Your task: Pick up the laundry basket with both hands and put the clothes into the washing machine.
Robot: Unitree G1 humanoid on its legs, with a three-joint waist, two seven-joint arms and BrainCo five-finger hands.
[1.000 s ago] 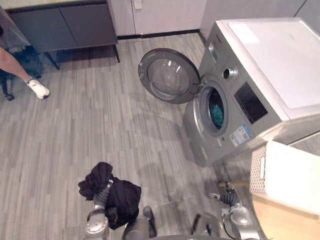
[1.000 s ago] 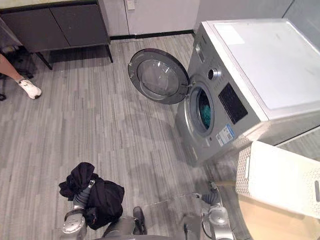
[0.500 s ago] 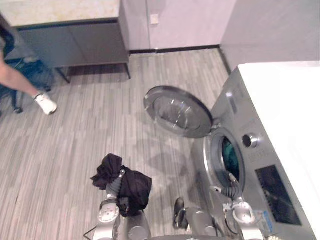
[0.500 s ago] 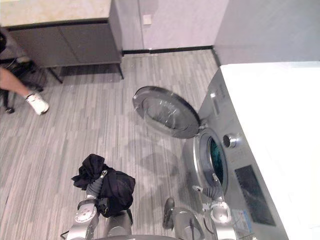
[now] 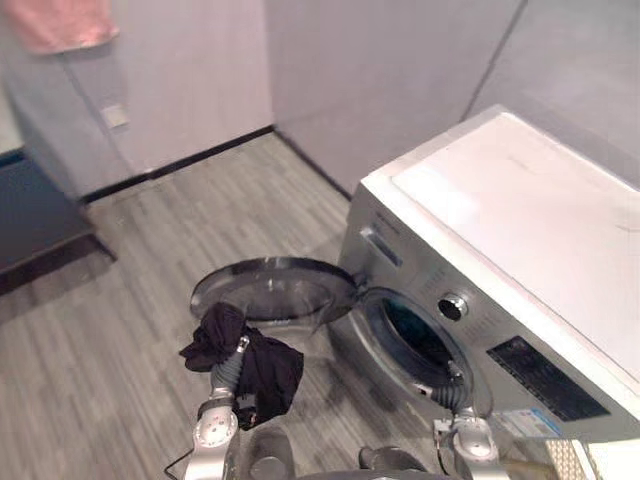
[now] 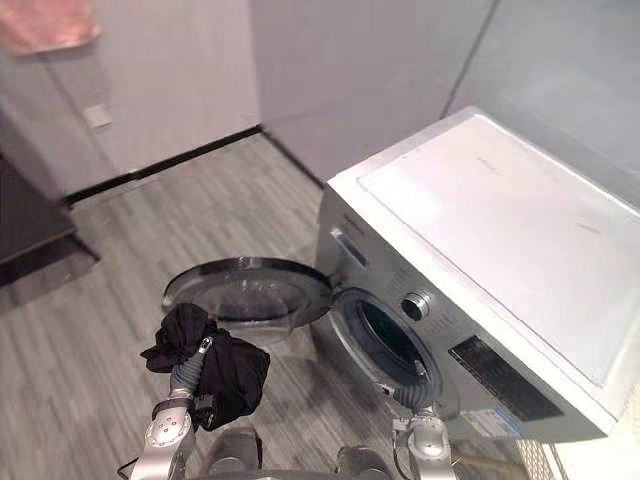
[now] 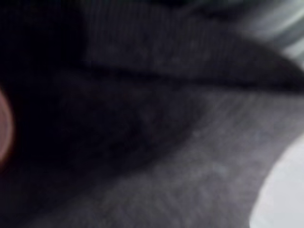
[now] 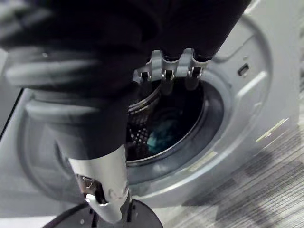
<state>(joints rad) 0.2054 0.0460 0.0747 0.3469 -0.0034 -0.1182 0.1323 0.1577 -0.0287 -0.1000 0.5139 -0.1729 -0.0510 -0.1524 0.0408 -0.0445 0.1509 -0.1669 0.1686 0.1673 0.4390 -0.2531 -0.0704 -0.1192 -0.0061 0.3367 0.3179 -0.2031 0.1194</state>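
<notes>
A bundle of black clothes [image 5: 262, 368] sits over my left hand [image 5: 230, 368], held up at the lower left in front of the open round door [image 5: 270, 290] of the silver washing machine [image 5: 520, 230]. In the left wrist view dark cloth [image 7: 142, 118] covers the hand. My right hand [image 8: 166, 69] hangs open and holds nothing, just before the drum opening [image 5: 410, 335]. A teal garment [image 8: 159, 135] lies inside the drum. A corner of the white perforated laundry basket [image 5: 578, 460] shows at the lower right, beside the machine.
The door swings out low over the grey plank floor [image 5: 90, 340], to the left of the drum. A dark cabinet [image 5: 30, 215] stands at the far left. A pink cloth [image 5: 60, 25] hangs on the wall above it.
The camera has swung toward the machine's front, so the person's leg is out of view. The black clothes stay on my left hand. My right hand is now closer to the drum opening.
</notes>
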